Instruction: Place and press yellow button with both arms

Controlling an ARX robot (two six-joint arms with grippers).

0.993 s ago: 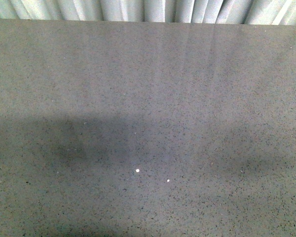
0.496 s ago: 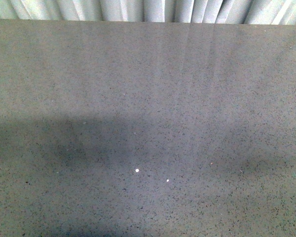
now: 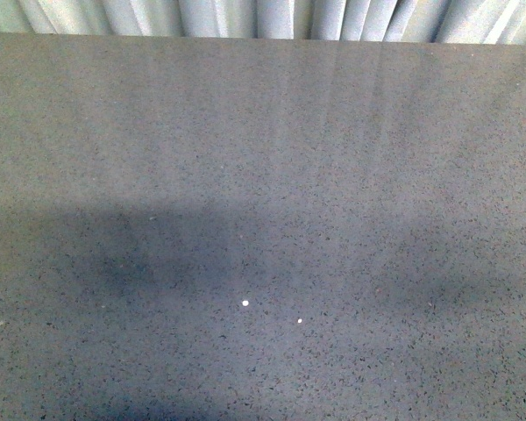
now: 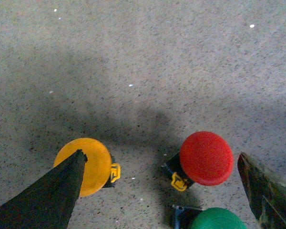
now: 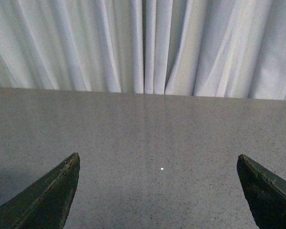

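The yellow button shows only in the left wrist view, upright on the grey table, its yellow side tab toward the red button. My left gripper is open above the table. One finger overlaps the yellow cap's edge; the other finger is beyond the red button. My right gripper is open and empty above bare table, facing the curtain. The front view shows neither arm nor the button.
A red button and a green button stand close together between the left fingers. The grey speckled table ends at a white curtain, which also shows in the right wrist view.
In the front view the arm shadows on the table have shifted slightly; nothing else differs.
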